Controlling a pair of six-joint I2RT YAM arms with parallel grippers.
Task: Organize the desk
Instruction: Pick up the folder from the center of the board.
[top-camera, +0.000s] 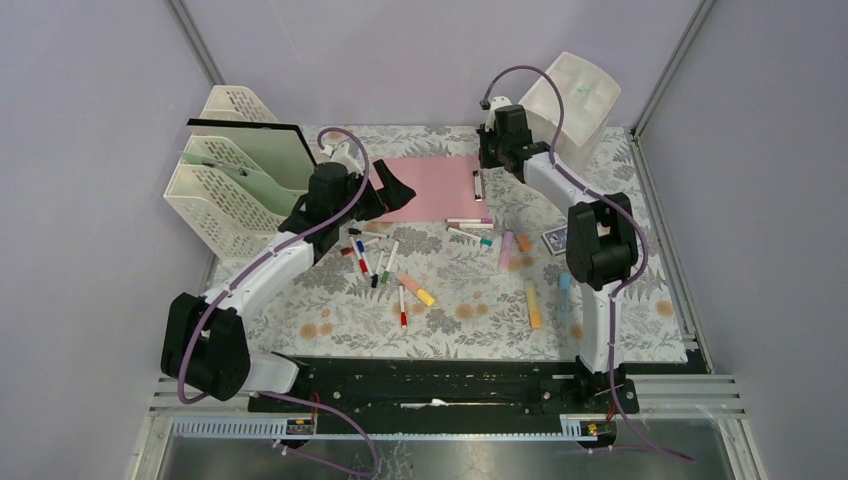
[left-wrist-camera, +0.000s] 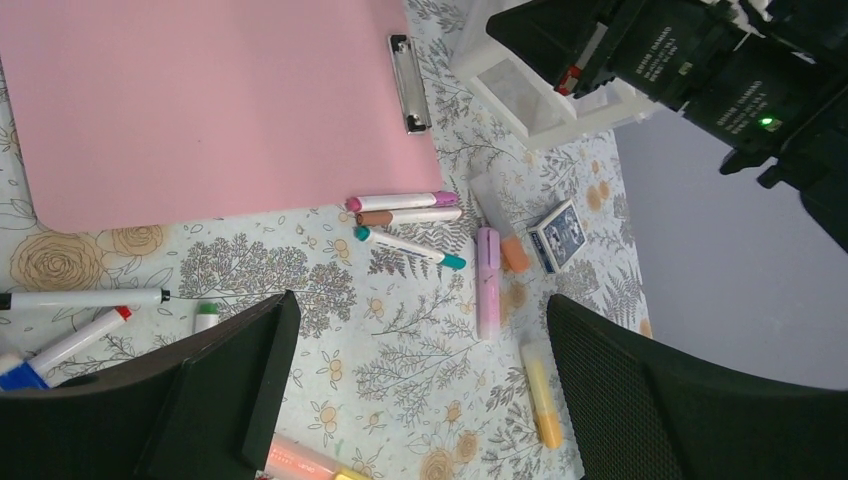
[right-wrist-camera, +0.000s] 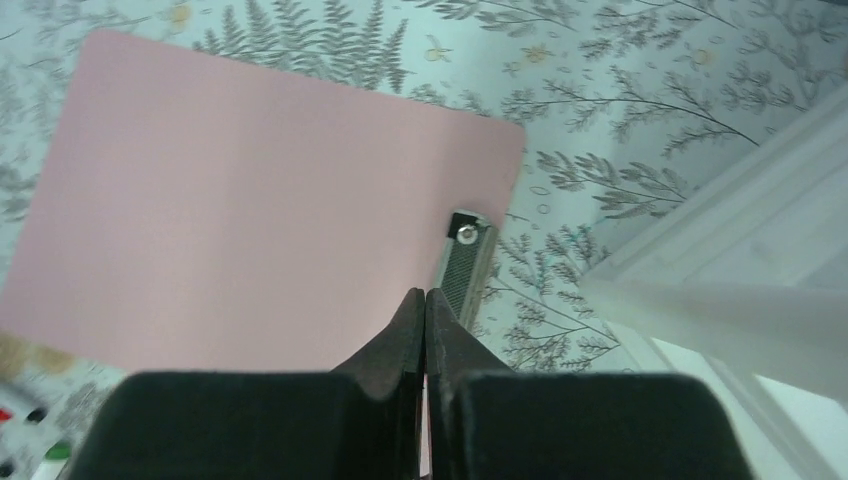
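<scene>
The right claw is hanging pinched shut over the pink clipboard (nothing visibly gripped); the left claw is gaping wide above markers strewn on the floral surface. Clearing the board is probably calling for opening at its edge.

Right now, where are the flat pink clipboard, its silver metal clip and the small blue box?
flat pink clipboard (left-wrist-camera: 200, 100), left wrist view, middle of the board.
silver metal clip (left-wrist-camera: 410, 85), left wrist view, its middle.
small blue box (left-wrist-camera: 557, 235), left wrist view, its top face.
</scene>
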